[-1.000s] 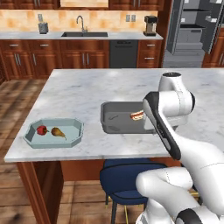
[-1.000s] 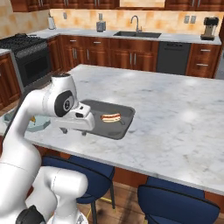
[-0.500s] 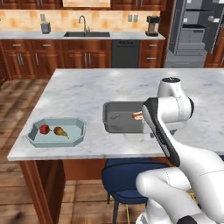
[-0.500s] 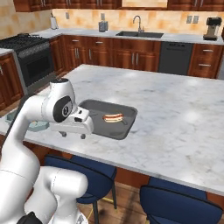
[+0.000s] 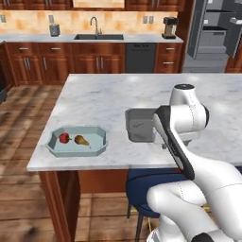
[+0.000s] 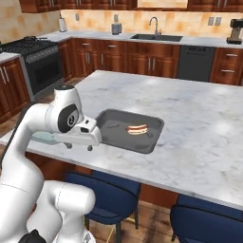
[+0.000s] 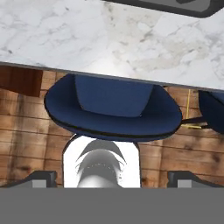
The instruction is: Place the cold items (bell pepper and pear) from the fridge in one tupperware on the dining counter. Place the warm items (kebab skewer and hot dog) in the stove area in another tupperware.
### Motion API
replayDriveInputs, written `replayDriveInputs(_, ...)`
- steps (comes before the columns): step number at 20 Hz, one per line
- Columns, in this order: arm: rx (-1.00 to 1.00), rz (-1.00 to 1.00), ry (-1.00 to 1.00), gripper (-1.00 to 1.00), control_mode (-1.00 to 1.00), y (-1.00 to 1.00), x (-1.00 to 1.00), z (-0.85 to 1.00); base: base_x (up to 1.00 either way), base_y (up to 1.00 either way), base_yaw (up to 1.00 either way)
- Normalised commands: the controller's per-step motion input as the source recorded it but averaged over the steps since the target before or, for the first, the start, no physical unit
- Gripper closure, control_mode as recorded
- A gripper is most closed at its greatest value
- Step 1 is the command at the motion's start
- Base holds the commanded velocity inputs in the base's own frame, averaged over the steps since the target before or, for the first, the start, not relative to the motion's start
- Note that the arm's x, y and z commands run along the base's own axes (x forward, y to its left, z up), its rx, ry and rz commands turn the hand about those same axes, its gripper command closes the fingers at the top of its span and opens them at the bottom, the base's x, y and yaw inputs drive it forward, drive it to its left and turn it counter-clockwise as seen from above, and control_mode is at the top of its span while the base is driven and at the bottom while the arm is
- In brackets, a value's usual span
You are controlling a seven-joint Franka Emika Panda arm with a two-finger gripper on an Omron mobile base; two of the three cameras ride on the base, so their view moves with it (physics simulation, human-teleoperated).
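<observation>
pale blue tupperware (image 5: 97, 147): bell pepper (image 5: 64, 138), pear (image 5: 82, 141) | grey tupperware (image 6: 154, 136): hot dog (image 6: 137, 129) | tool (image 7: 112, 178) wide, empty

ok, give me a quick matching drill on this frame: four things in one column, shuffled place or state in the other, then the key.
Things:
1. hot dog
2. pear
3. gripper
4. blue stool

Places or states:
A. open, pointing down over the counter's near edge
B. in the light blue tupperware, beside the bell pepper
C. on the floor below the counter overhang
D. in the dark grey tupperware

Pairs: 1-D, 2-B, 3-A, 4-C
</observation>
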Motion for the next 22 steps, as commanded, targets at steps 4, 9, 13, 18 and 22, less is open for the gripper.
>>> replayDriveInputs(4,0.0,0.0,0.0,-1.0,1.0,0.0,0.0,0.0,-0.01,1.0,0.04)
replayDriveInputs(9,0.0,0.0,0.0,-1.0,1.0,0.0,0.0,0.0,0.0,1.0,0.02)
replayDriveInputs(13,0.0,0.0,0.0,-1.0,1.0,0.0,0.0,0.0,0.0,1.0,0.0)
replayDriveInputs(18,0.0,0.0,0.0,-1.0,1.0,0.0,0.0,0.0,0.0,1.0,0.0)
replayDriveInputs(22,0.0,0.0,0.0,-1.0,1.0,0.0,0.0,0.0,0.0,1.0,0.0)
